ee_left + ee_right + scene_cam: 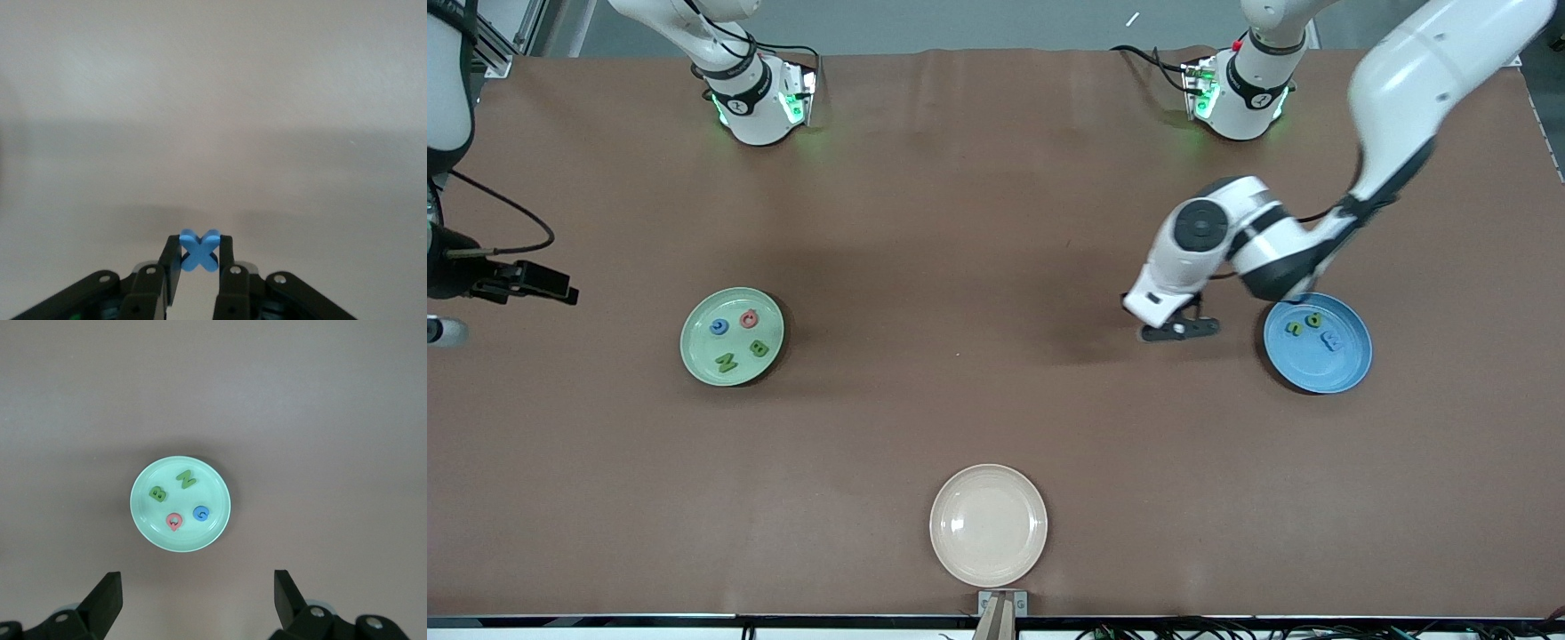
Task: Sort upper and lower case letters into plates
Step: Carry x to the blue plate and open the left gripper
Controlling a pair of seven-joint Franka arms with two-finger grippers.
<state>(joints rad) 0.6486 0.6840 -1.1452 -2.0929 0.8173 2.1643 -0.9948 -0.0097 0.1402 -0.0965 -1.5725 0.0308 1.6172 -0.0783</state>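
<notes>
Cream plate (988, 524): lowest in the front view, bottom centre — bare, no part in the sorting.
Mint plate (732, 336): centre left of the front view; carries four letters — green N (726, 361), green B (759, 348), blue G (719, 328), pink letter (749, 318).
Blue plate (1317, 344): centre right of the front view; carries three letters — two green (1294, 328) and one blue (1332, 340); upper rim covered by the left arm.
Blue x (199, 251): pinched upright between the fingertips, seen in the lower middle of the left wrist view; hidden in the front view.
Left gripper (1181, 330): clamped narrow on the x, low over bare table just beside the blue plate.
Right gripper (197, 603): fingers spread wide and empty; waits high at the left edge of the front view, mint plate centred in its wrist view.
Step in hand: carrying the last loose letter, judged the eighth.
Next move: probably a short shift over the blue plate, then release — calls for a spot free of the three letters.
Obstacles: none between gripper and plate; risk limited to dropping on the rim or nudging a resting letter.
</notes>
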